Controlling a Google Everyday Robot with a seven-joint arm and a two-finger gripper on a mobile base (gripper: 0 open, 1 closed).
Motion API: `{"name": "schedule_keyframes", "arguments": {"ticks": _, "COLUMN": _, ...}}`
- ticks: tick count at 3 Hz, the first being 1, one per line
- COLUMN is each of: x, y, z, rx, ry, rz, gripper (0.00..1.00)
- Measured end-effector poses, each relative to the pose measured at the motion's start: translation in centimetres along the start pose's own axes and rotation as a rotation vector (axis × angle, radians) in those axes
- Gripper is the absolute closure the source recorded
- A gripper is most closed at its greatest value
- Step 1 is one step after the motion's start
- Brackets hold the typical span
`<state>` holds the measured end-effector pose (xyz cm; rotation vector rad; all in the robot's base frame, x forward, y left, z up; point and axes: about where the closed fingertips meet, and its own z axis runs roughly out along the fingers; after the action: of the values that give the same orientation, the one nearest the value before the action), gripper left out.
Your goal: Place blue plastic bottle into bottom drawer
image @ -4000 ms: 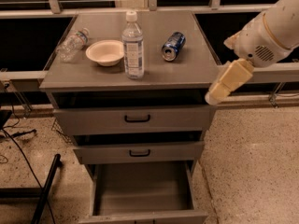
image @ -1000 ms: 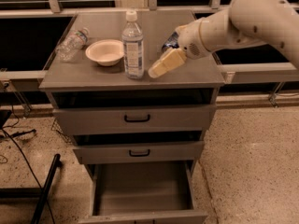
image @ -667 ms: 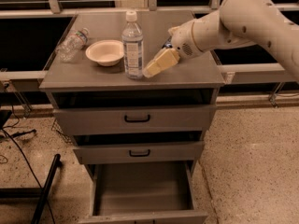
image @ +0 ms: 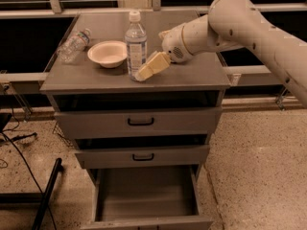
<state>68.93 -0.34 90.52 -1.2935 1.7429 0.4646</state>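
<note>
The blue plastic bottle [image: 135,44] stands upright on the table [image: 192,73], just right of a white bowl [image: 107,53]. The gripper [image: 151,65] sits low against the bottle's right side; it is spread open. Below, the bottom drawer [image: 144,198] is pulled open.

The pincer [image: 143,74] has swung left, now beside the blue plastic bottle [image: 135,44].
</note>
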Motion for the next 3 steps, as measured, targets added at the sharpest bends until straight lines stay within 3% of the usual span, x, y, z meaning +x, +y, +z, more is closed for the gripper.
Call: {"name": "schedule_keyframes", "arguments": {"ticks": 3, "x": -2.5, "y": -0.9, "z": 3.8, "rx": -0.019, "ry": -0.052, "rz": -0.015, "gripper": 0.0}}
